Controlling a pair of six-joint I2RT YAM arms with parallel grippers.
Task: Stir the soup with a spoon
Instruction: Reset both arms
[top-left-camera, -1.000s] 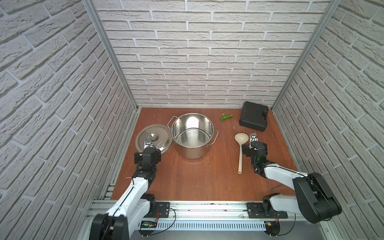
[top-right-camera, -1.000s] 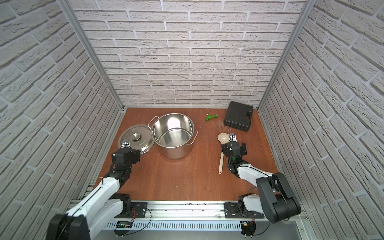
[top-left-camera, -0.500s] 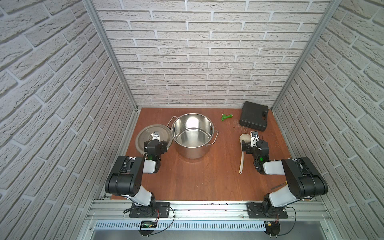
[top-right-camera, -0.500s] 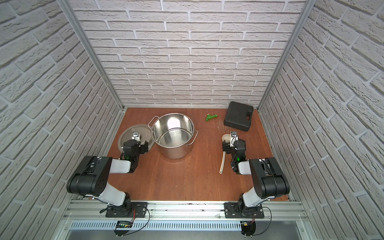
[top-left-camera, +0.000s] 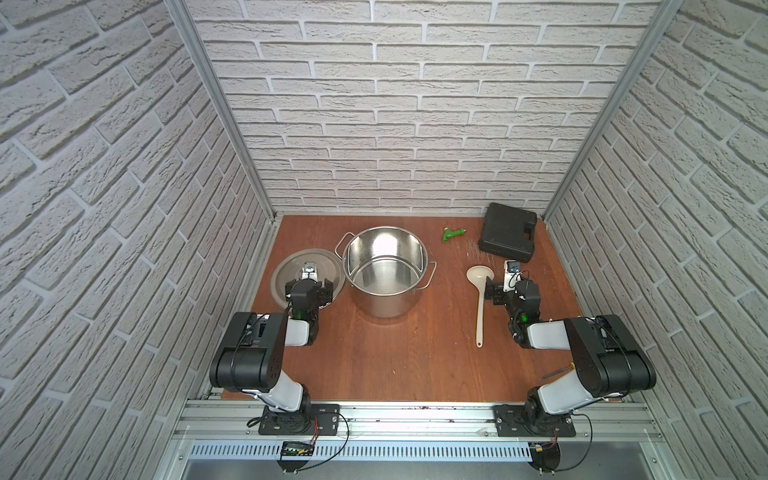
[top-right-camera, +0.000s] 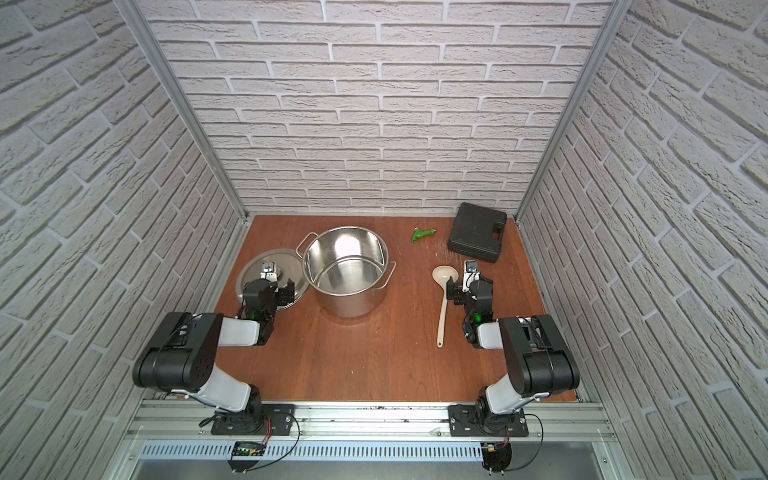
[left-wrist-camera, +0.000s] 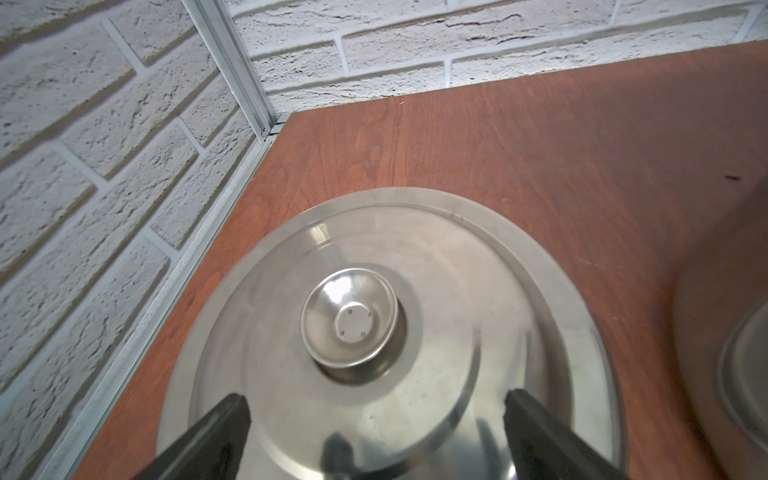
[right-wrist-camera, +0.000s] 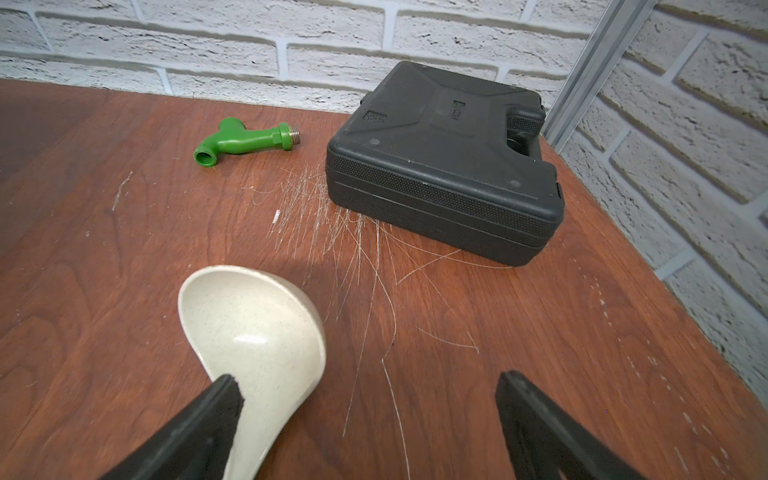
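On your brown table (top-left-camera: 395, 353), the left gripper (left-wrist-camera: 376, 409) gapes empty over the lid (top-left-camera: 286, 270) beside the uncovered pot (top-left-camera: 386, 270). The spoon (top-left-camera: 481, 299) lies flat, and the right gripper (right-wrist-camera: 369, 384), wide and empty, hovers alongside. You're at pickup: centre on the handle, then close. Only the right wrist view shows one finger overlapping the spoon's neck.

Wooden table (top-left-camera: 395, 357) bears pot (top-left-camera: 388, 301), lid (top-left-camera: 286, 270), spoon (top-left-camera: 481, 303), green fitting (top-left-camera: 452, 234), black case (top-left-camera: 507, 237).

Cream spoon (top-right-camera: 443, 309) flat on the wooden table (top-right-camera: 365, 361), between the steel pot (top-right-camera: 349, 301) and the right claw (top-right-camera: 467, 291)
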